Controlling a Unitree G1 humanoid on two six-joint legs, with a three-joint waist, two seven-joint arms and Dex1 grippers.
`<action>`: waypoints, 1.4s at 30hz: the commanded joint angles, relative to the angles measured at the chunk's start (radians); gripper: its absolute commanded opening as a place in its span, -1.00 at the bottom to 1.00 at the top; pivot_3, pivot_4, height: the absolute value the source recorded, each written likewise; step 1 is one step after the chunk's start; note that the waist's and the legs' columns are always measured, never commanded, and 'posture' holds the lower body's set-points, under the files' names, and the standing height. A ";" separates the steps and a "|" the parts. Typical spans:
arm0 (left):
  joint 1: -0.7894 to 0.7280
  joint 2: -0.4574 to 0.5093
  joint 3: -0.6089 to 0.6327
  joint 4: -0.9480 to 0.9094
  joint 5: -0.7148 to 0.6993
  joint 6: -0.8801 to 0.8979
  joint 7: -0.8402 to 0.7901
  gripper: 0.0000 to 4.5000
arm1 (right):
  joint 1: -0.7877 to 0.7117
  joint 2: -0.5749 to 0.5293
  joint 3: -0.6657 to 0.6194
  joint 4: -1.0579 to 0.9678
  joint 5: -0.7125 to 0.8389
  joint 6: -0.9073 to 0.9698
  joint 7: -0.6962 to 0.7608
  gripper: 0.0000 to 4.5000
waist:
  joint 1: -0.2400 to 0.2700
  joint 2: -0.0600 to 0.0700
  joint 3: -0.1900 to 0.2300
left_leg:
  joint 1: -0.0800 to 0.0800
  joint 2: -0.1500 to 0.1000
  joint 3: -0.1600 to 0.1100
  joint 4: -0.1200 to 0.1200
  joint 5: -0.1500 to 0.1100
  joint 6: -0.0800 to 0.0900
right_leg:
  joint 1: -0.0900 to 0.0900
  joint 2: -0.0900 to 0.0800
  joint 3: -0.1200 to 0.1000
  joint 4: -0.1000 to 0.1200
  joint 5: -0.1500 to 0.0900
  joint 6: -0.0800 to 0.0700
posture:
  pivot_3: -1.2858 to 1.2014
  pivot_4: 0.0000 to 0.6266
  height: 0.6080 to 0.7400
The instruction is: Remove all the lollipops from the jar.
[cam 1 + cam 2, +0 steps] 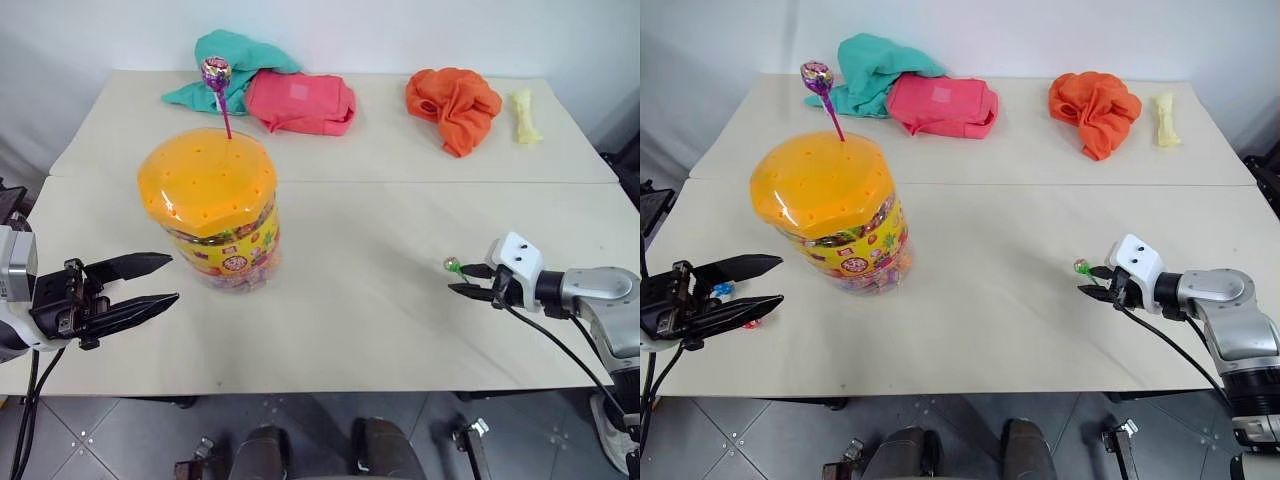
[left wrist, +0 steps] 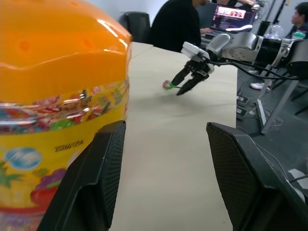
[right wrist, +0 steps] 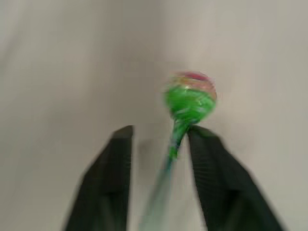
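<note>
A: Black fingers of the right gripper (image 1: 462, 278) stood parted over the right side of the table (image 1: 400, 330). A green-stick lollipop (image 3: 188, 98) lay between them, its stick against one finger; the jaws were not pressed together on it, and I could not tell whether it was held or loose.

B: And the left gripper (image 1: 165, 280)?

A: Level, jaws well apart, nothing between them. It hung above the left part of the table, near the jar (image 1: 215, 215) but not touching it. The left wrist view looked past both its fingers at the jar's yellow label.

B: Jar condition?

A: Upright on the left half of the table, orange perforated lid (image 1: 205, 178) on. One purple-stick lollipop (image 1: 216, 73) stood up from a hole in the lid, slightly tilted.

B: Any others?

A: In the right eye view, small blue and red bits (image 1: 724, 291) showed beside the left gripper's fingers; too small to identify.

B: Background?

A: Along the far edge lay a teal cloth (image 1: 225, 60), a pink cloth (image 1: 300, 102), an orange cloth (image 1: 455, 103) and a pale yellow item (image 1: 525, 115). The left wrist view showed people seated at a screen beyond the table.
</note>
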 commanded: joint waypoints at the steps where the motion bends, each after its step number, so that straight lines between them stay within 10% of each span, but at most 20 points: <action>1: -0.001 -0.005 0.081 0.005 -0.063 0.019 0.043 0.26 | -0.074 0.033 -0.092 -0.062 0.158 0.002 0.084 0.39 | 0.000 0.000 0.000 | 0.000 0.000 0.000 0.000 0.000 0.000 | 0.000 0.000 0.000 0.000 0.000 0.000 | 0.03 -0.52 1.00; 7: -0.020 -0.073 0.212 0.078 -0.132 0.024 0.195 0.26 | -0.351 0.241 -0.077 -0.143 0.363 0.195 0.000 0.39 | -0.009 0.001 0.001 | 0.000 0.004 -0.002 0.001 0.000 0.000 | 0.000 0.001 -0.001 0.002 0.000 -0.001 | 0.03 -0.52 1.00; 16: 0.061 -0.126 0.248 0.045 -0.134 0.007 0.248 0.26 | -0.720 0.609 0.071 -0.001 0.272 0.351 -0.307 0.39 | -0.004 0.000 0.000 | -0.001 -0.001 -0.006 0.002 -0.001 -0.001 | -0.003 -0.003 -0.002 0.012 0.001 -0.001 | 0.03 -0.52 1.00; 26: 0.091 -0.150 0.240 0.005 -0.138 -0.013 0.262 0.26 | -0.826 0.791 0.094 0.109 0.194 0.299 -0.392 0.39 | -0.012 -0.001 -0.001 | -0.001 -0.002 -0.008 0.001 -0.001 -0.001 | -0.003 -0.002 -0.004 0.014 0.001 -0.001 | 0.03 -0.52 1.00; 36: 0.062 -0.163 0.224 -0.001 -0.150 -0.032 0.264 0.26 | -0.859 0.843 0.085 0.116 0.207 0.257 -0.336 -0.94 | -0.033 -0.001 -0.001 | -0.001 -0.001 -0.008 0.000 -0.001 -0.001 | -0.004 -0.001 -0.004 0.014 0.001 -0.001 | 0.03 -0.52 1.00; 42: 0.050 -0.163 0.211 0.006 -0.144 -0.044 0.262 0.26 | -0.868 0.838 0.086 0.139 0.188 0.210 -0.290 -0.98 | -0.033 -0.001 -0.001 | -0.001 -0.001 -0.009 0.000 -0.001 -0.001 | -0.004 -0.001 -0.004 0.014 0.001 -0.001 | 0.03 -0.52 1.00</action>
